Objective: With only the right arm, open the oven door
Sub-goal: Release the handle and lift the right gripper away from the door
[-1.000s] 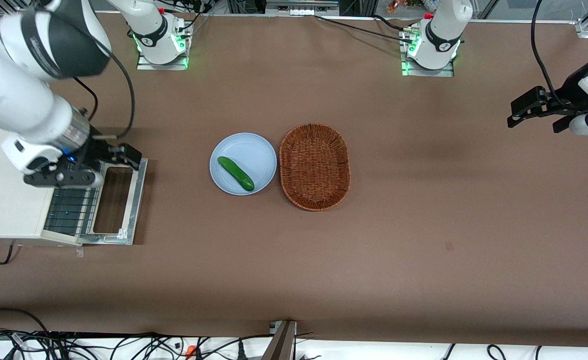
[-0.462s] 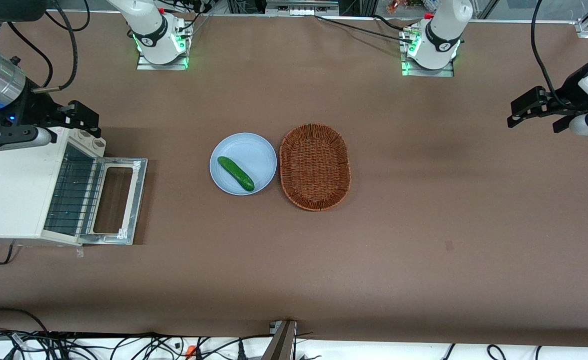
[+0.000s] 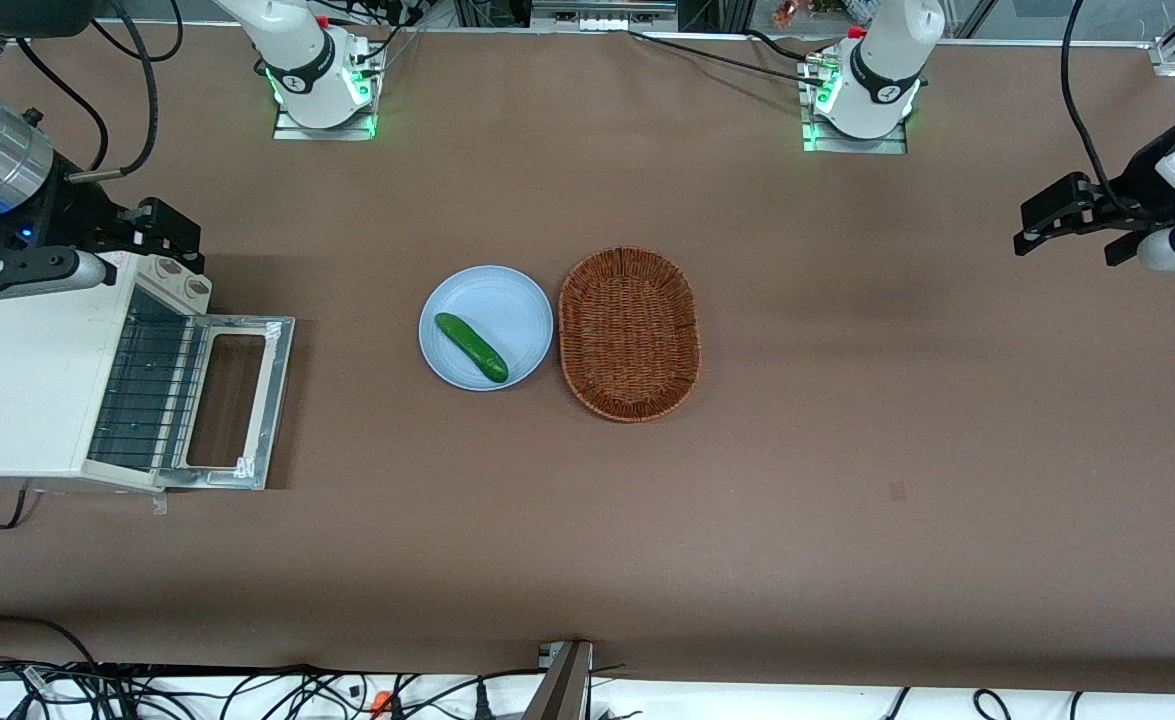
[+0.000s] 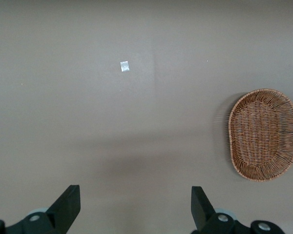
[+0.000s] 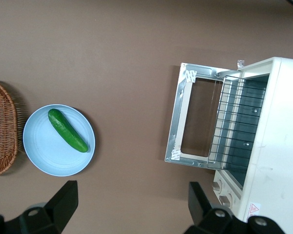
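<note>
The oven door (image 3: 243, 400) is found folded flat on the tabletop (image 3: 847, 450); the tool (image 3: 175, 238), released and empty, hangs above the oven's knob end, clear of it.

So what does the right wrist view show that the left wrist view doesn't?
Only the right wrist view shows the toaster oven with its oven door folded down flat, the rack inside, the whole plate and the cucumber on it, under the open gripper. Only the left wrist view shows a small white scrap on the table. Both show the wicker basket and brown tabletop.
</note>
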{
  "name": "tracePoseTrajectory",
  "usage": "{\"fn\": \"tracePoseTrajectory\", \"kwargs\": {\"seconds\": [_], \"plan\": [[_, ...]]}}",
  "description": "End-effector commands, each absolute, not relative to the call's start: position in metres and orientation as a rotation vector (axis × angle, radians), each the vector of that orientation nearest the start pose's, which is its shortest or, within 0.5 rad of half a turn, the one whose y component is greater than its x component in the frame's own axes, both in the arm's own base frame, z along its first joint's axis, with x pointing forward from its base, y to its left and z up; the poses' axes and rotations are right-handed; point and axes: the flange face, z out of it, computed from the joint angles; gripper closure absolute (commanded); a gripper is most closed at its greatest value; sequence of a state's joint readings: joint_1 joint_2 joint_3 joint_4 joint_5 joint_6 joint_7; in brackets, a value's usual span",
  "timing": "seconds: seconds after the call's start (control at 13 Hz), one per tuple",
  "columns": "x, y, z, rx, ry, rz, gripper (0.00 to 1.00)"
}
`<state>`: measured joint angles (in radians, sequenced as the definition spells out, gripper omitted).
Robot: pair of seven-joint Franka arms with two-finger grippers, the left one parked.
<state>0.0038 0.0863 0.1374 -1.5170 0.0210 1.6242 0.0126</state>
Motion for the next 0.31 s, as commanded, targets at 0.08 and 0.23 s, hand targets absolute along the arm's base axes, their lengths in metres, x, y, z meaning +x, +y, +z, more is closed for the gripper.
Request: {"fn": "tracePoseTrajectory", "kwargs": {"seconds": [0.08, 0.23], "plan": [[0.5755, 0.0819, 0.6141, -3.082, -0.218, -0.024, 0.0], [0.5732, 0.0818, 0.6152, -3.083, -0.219, -0.015, 0.0]]}}
